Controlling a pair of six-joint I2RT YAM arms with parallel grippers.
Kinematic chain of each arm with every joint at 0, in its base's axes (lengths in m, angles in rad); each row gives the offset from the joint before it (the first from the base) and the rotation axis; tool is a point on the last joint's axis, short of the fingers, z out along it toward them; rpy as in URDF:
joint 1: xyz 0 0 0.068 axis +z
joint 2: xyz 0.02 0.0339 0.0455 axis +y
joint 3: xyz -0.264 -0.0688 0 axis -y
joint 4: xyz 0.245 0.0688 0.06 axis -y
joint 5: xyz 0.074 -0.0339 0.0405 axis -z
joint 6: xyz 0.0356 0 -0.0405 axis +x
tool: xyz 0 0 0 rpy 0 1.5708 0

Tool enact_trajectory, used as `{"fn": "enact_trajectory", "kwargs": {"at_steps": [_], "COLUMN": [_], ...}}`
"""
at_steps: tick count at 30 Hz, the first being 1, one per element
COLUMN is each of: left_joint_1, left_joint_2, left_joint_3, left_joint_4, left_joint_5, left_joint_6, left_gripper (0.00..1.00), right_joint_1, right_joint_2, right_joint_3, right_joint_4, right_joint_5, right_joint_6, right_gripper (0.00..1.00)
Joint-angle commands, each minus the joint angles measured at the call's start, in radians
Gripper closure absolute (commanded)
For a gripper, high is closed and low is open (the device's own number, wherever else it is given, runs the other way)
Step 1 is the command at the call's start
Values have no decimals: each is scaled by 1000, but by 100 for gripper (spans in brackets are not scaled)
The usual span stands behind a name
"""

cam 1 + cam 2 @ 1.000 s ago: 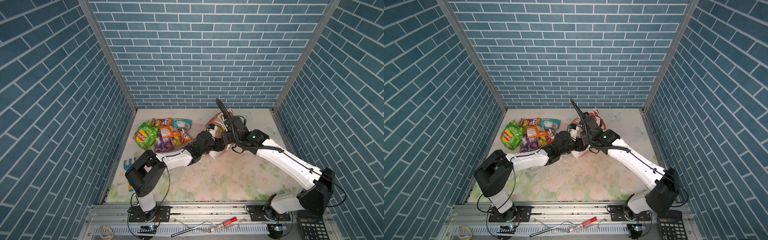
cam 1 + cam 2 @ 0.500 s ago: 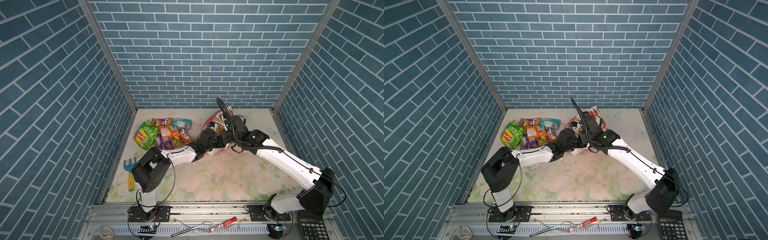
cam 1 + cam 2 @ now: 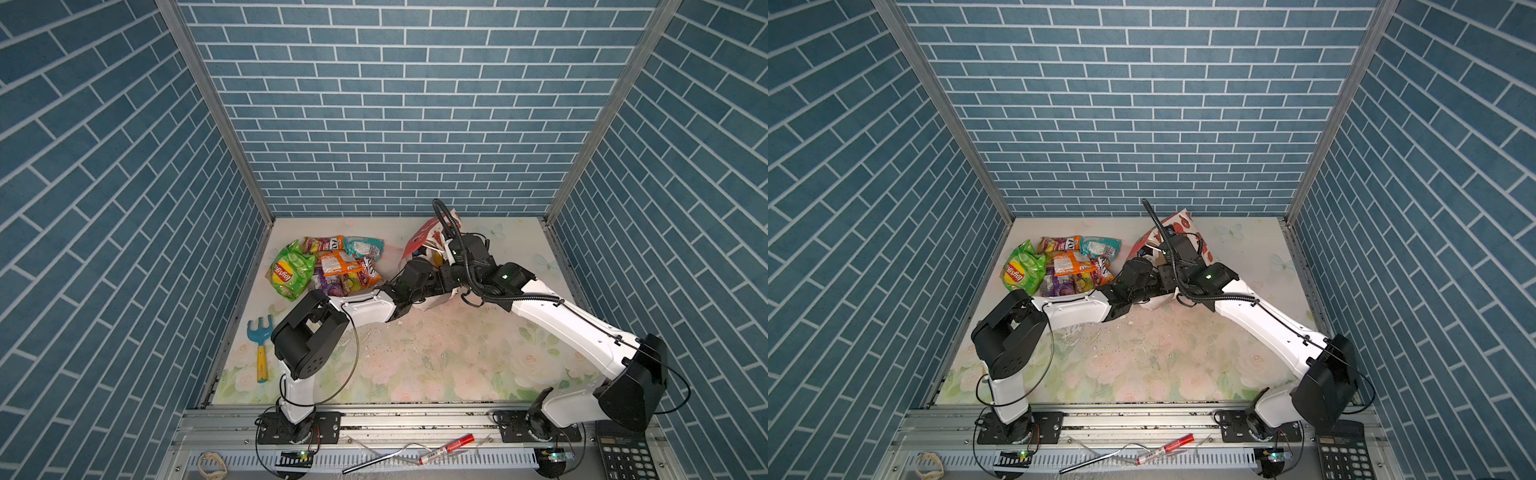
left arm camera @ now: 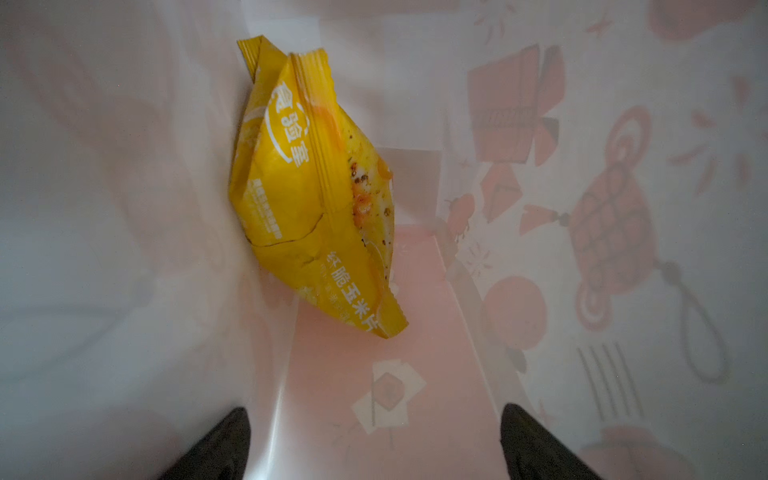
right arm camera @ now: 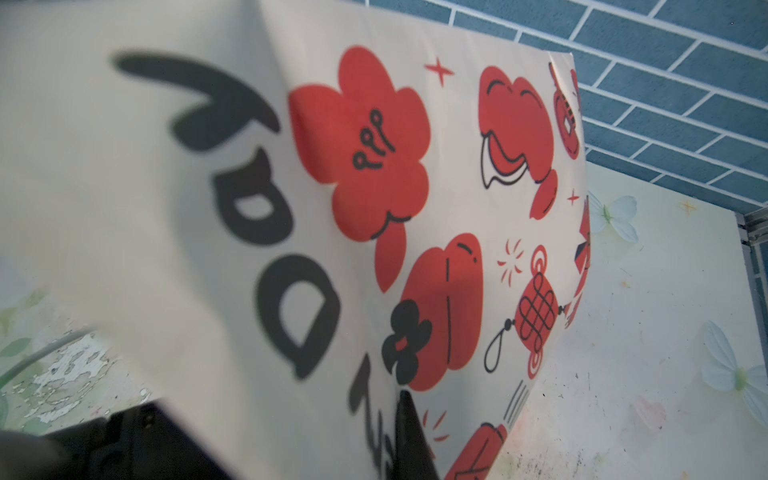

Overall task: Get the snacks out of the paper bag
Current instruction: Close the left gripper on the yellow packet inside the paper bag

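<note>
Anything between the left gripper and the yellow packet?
No: the left wrist view shows only bare lining of the paper bag between the open left gripper and the yellow packet.

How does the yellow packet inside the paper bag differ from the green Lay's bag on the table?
Place: the yellow packet lies inside the paper bag, against its white wall; the green Lay's bag lies outside on the table, at the edge of the snack pile.
Print: the yellow packet carries white Chinese characters; the green Lay's bag carries a red and yellow logo.
Shared: both are crinkled snack packets, lying loose and ungripped.
</note>
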Motion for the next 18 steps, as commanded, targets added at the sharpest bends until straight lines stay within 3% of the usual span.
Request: {"fn": "enact_trajectory", "kwargs": {"at_steps": [1,18], "left_joint_1": [5,28], "left_joint_2": [-7,133], "left_joint_3": [26,92], "left_joint_4": [26,174], "left_joint_5": [-49,-75], "left_joint_6": [-9,-182], "left_gripper": [0,3], "right_joint_1": [12,12], "right_joint_2": [-33,-28], "right_joint_3": [-3,-26], "right_joint_4": [34,116], "right_joint_5": [-77,-151], "right_joint_6": [3,10], "right_gripper": [100,100]}}
